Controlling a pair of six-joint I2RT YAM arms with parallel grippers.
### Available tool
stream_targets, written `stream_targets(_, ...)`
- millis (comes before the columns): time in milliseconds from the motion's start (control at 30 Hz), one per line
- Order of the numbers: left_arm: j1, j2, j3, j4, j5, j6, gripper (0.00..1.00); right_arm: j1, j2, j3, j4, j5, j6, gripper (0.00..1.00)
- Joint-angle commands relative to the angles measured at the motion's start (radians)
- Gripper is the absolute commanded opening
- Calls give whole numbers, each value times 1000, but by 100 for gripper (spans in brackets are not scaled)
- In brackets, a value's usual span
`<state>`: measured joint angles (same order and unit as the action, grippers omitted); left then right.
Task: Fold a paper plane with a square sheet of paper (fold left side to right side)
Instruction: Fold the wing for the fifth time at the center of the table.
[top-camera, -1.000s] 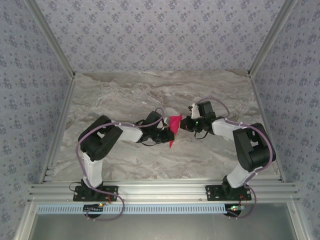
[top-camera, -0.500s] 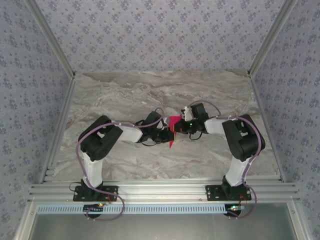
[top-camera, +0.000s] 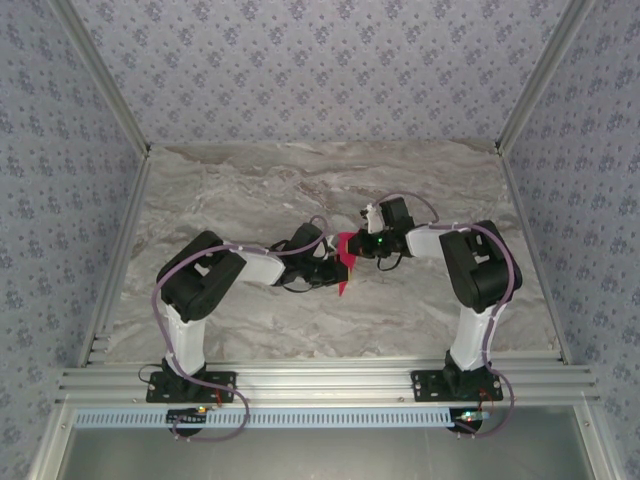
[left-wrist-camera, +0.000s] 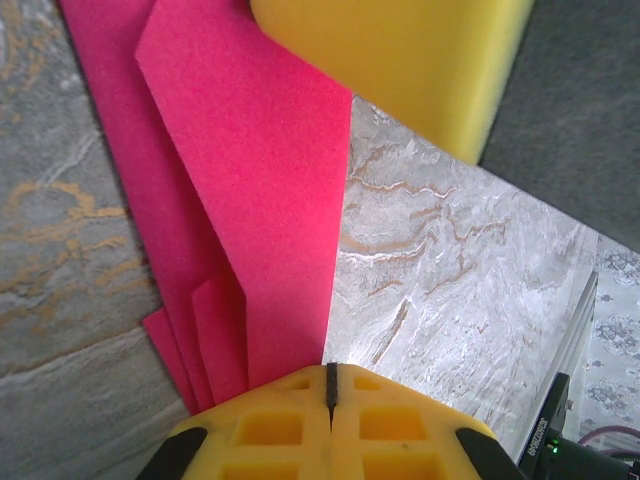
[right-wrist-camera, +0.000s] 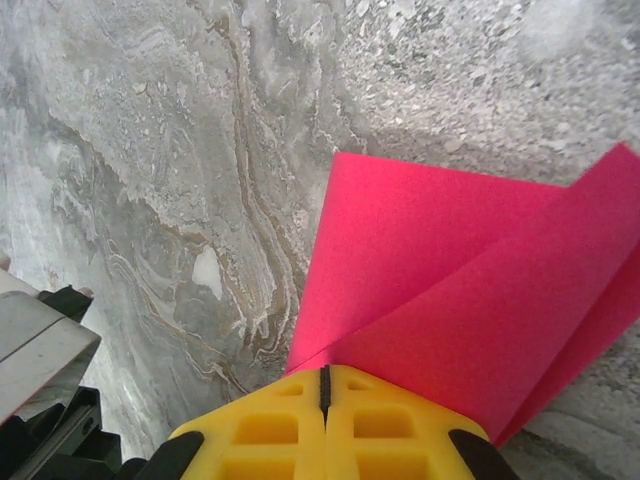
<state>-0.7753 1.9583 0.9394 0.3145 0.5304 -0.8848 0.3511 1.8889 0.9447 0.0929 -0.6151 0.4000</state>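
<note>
On the marble table, the folded magenta paper sits midway between both arms. The left tool and right tool each pinch it, fingers pressed together on its layers. A clean crease likely needs matched edges and taut paper. The tools crowd closely, the main hindrance.

Soft, even light is falling from above, making the marble table bright and laying only faint shadows on it. In the wrist views the pink paper is showing saturated and grainy up close, its overlapping folds shading one another slightly.
</note>
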Motion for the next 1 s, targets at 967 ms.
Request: stream_targets(967, -16, 73, -42, -86, 7, -16, 1, -126, 174, 231, -158, 16, -105, 7)
